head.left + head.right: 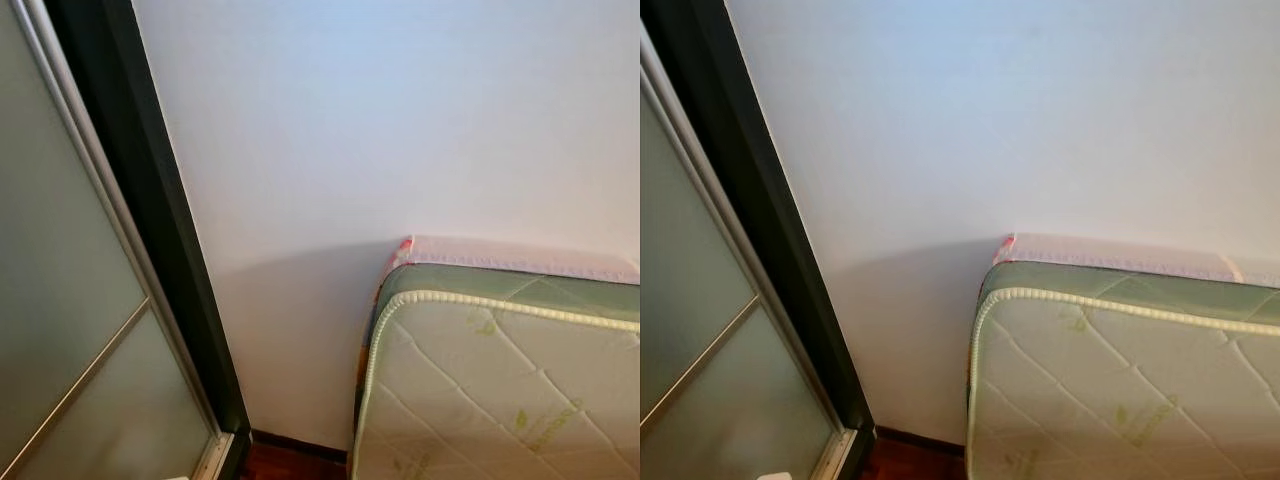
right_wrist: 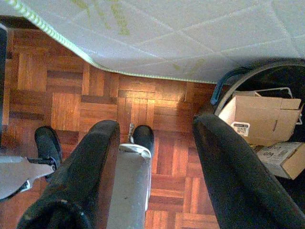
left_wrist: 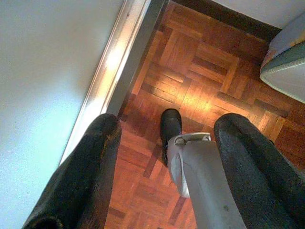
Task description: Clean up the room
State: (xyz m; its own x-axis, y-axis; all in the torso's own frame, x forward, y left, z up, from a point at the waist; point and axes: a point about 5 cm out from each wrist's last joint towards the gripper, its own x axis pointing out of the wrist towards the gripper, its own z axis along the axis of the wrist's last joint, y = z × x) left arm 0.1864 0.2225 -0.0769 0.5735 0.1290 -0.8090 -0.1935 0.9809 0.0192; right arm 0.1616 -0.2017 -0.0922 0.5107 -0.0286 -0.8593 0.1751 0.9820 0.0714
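Head views
Wall [image 1: 400, 130]: plain white, straight ahead.
Sliding door [image 1: 60, 300]: frosted glass in a dark frame with a silver rail, off to the left.
Mattress [image 1: 1120, 380]: quilted white face with green leaf print, green side band and pink edging on top; stands on edge, leaning against the wall, to the right.
Floor [image 1: 290, 465]: sliver of dark wood beneath a dark skirting board.

Left wrist view
Left gripper [image 3: 167, 143]: fingers spread apart, nothing between them; hangs above the parquet [image 3: 190, 62].
Left leg [image 3: 200, 176]: grey shin and black foot directly below the open fingers.
Door rail [image 3: 109, 62]: silver track beyond one finger, close by.
Mattress corner [image 3: 286, 62]: beyond the other finger, farther out.

Right wrist view
Right gripper [image 2: 157, 138]: fingers apart, holding nothing; hangs over the parquet.
Right leg [image 2: 131, 181]: grey shin and black foot just beside one finger, partly in the gap.
Mattress face [image 2: 167, 33]: ahead of the fingertips.
Dark bin [image 2: 267, 81]: round black rim with a blue handle, just outside the other finger.
Cardboard boxes [image 2: 259, 119]: two, inside the bin, one with a QR label.
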